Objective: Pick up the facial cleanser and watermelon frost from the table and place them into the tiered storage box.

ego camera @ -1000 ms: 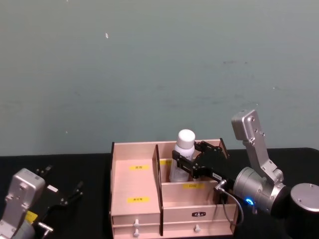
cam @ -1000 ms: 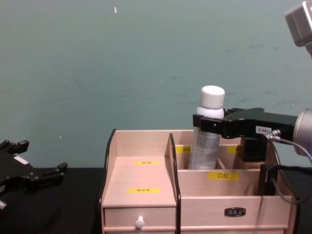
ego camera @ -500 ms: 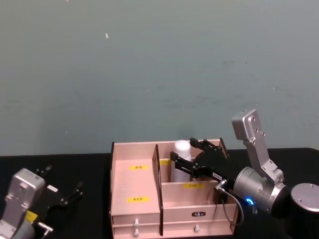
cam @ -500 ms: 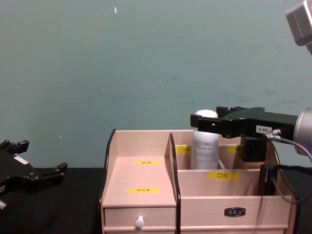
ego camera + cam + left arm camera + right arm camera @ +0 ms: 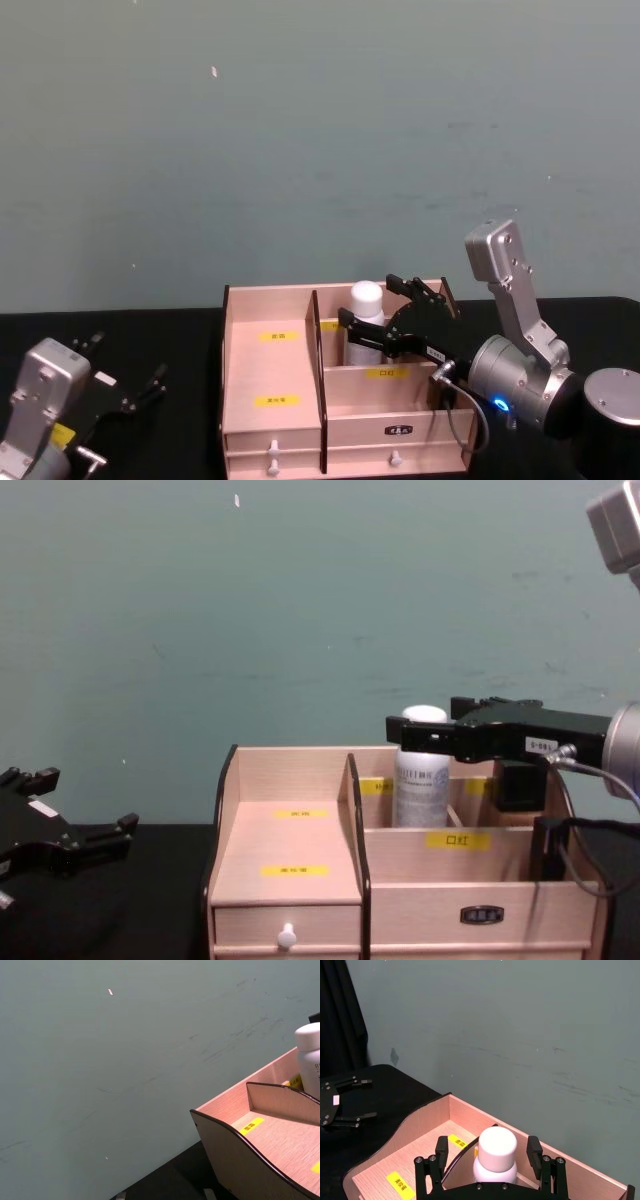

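Left of the tiered storage box, your left claw hangs open above the black table. In the box's rear compartment, the white-capped bottle, likely the facial cleanser, has just sunk lower. Your right claw now stands spread around its cap, so it looks released. The bottle is upright, pale and labelled.

The white bottle is filling a back pocket of the tiered storage box, and the right end effector is sitting spread around its cap. Past the dark divider, toward the worktop's left edge, the wide steps are lying open.
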`<control>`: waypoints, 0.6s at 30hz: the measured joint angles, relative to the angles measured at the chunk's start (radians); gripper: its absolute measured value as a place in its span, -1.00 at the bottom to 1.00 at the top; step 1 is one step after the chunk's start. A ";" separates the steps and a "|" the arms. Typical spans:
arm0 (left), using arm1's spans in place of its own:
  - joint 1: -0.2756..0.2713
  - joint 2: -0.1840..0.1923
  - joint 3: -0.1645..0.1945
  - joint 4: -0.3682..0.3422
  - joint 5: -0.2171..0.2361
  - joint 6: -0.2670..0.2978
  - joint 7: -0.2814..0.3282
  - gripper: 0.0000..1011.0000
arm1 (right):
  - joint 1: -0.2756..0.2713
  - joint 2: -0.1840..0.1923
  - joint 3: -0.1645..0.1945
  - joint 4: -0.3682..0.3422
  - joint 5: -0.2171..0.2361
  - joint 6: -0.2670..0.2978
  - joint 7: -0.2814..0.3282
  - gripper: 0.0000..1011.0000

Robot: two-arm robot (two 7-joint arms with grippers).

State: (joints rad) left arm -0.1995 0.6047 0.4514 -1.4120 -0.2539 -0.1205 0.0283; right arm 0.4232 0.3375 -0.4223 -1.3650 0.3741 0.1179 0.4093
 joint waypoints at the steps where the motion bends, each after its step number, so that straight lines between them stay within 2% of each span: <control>1: 0.000 0.000 0.000 0.000 0.000 0.000 0.000 0.98 | 0.000 0.000 0.000 0.000 0.000 0.000 0.000 0.98; 18: 0.000 0.000 0.000 0.000 0.000 0.000 0.000 0.98 | -0.013 0.005 0.008 -0.021 -0.005 0.008 -0.014 0.98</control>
State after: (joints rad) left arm -0.1995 0.6046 0.4514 -1.4119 -0.2539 -0.1206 0.0283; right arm 0.4103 0.3426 -0.4147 -1.3855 0.3695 0.1256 0.3958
